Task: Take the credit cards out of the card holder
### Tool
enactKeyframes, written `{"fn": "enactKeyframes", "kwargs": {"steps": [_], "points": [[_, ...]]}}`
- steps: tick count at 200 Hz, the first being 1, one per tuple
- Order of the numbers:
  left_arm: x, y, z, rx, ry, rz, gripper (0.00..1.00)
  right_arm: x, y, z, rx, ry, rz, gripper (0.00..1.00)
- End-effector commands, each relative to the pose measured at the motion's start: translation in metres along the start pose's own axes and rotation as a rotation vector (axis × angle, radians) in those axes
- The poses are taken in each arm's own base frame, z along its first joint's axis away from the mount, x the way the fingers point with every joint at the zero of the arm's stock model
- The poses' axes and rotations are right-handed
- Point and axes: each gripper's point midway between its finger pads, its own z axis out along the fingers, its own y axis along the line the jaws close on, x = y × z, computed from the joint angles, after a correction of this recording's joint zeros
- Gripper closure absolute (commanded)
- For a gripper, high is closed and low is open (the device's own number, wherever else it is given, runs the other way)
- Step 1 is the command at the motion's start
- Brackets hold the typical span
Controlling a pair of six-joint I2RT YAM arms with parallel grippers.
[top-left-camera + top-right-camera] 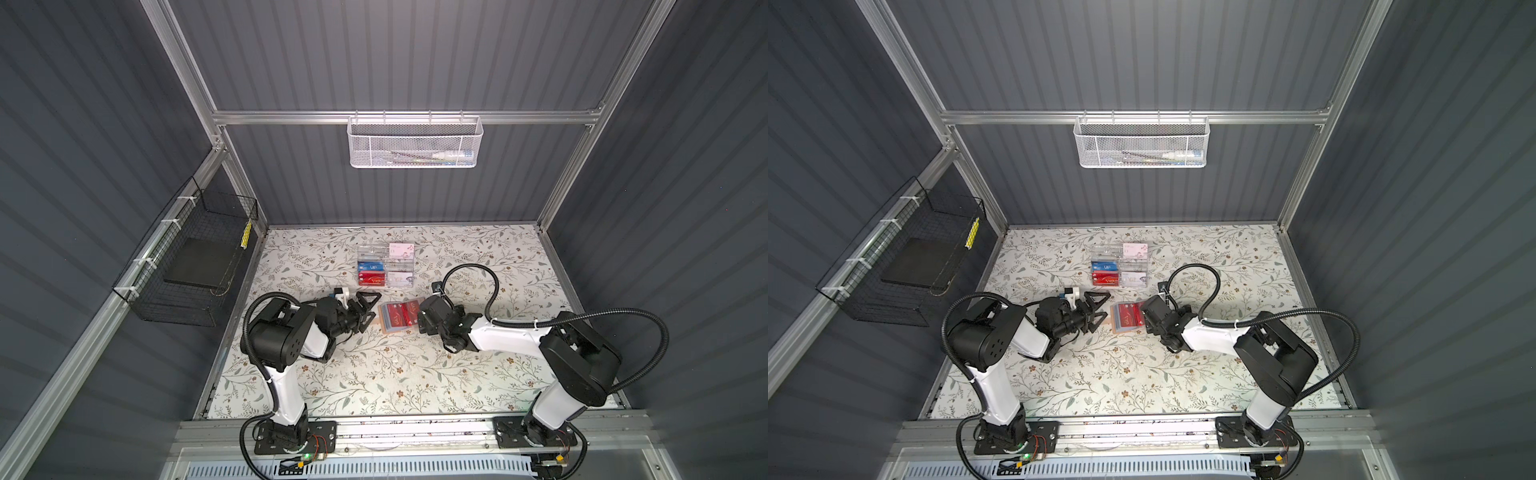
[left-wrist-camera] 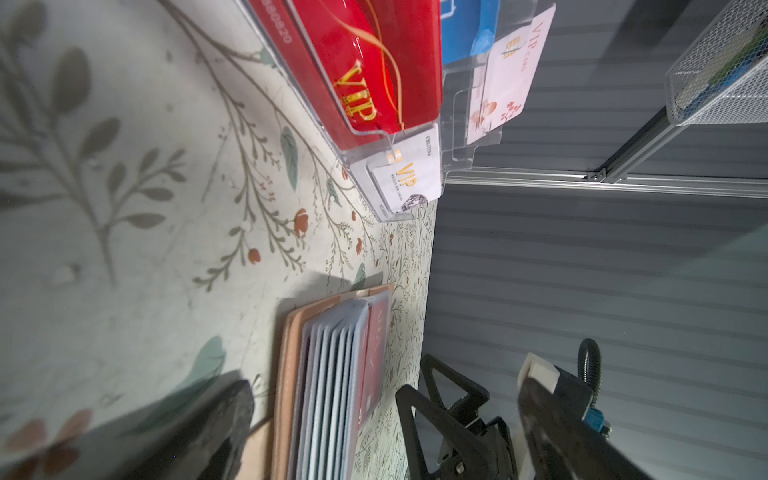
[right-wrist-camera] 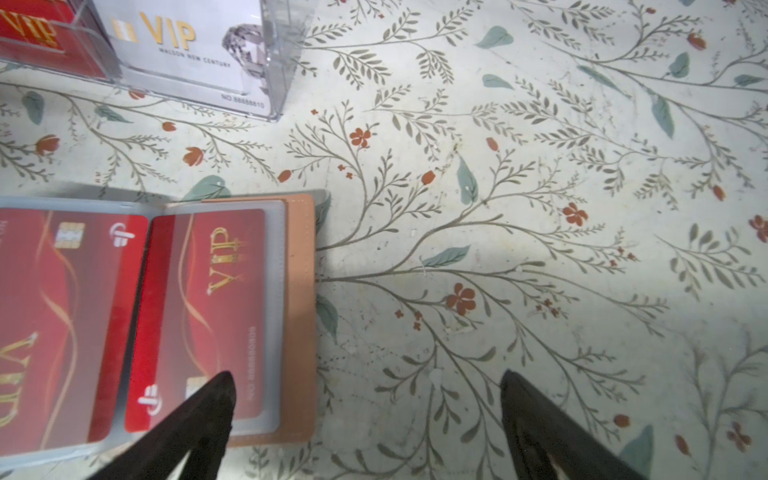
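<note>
The tan card holder [image 1: 392,329] [image 3: 299,311] lies open mid-table, its clear sleeve pages showing two red credit cards [image 3: 216,307] [image 1: 395,314]. My left gripper [image 1: 371,310] [image 2: 382,432] is open and low, just left of the holder's left edge, turned on its side; the left wrist view shows the holder [image 2: 286,374] edge-on with its fanned sleeves. My right gripper [image 3: 370,399] points down, open, over the holder's right edge. One of its fingertips [image 3: 212,399] is over the right-hand red card, the other over bare table. Nothing is held.
A clear acrylic compartment box [image 1: 385,266] [image 3: 187,50] with red, blue and white cards stands just behind the holder. A white mesh basket [image 1: 415,141] hangs on the back wall, and a black wire basket [image 1: 187,266] on the left wall. The table has a floral cover.
</note>
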Motion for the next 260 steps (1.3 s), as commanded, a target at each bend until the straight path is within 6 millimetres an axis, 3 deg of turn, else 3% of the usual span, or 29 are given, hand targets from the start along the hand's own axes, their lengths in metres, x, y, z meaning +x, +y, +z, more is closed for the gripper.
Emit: {"fn": "enactKeyframes", "kwargs": {"steps": [1,41,94,122,178,229,260], "points": [[0.015,0.049,-0.012,-0.178,0.031,-0.064,0.00,-0.002,-0.005,-0.001,-0.009,-0.002,0.013,0.01],[0.012,0.016,-0.020,-0.187,0.029,0.024,0.00,-0.017,0.011,-0.016,-0.150,-0.008,0.056,0.01],[0.012,-0.060,-0.043,-0.181,0.005,0.209,0.00,-0.037,0.038,-0.042,-0.424,-0.005,0.178,0.01],[0.018,-0.085,-0.042,-0.119,0.012,0.208,0.00,-0.048,0.050,-0.054,-0.572,-0.014,0.246,0.01],[0.033,-0.103,-0.002,-0.053,0.077,0.175,0.00,-0.048,0.070,-0.043,-0.665,0.041,0.273,0.01],[0.033,-0.094,0.026,-0.072,0.089,0.136,0.00,-0.027,0.082,-0.022,-0.730,0.090,0.339,0.01],[0.041,-0.095,0.042,-0.078,0.114,0.137,0.00,-0.017,0.078,-0.008,-0.718,0.112,0.362,0.01]]}}
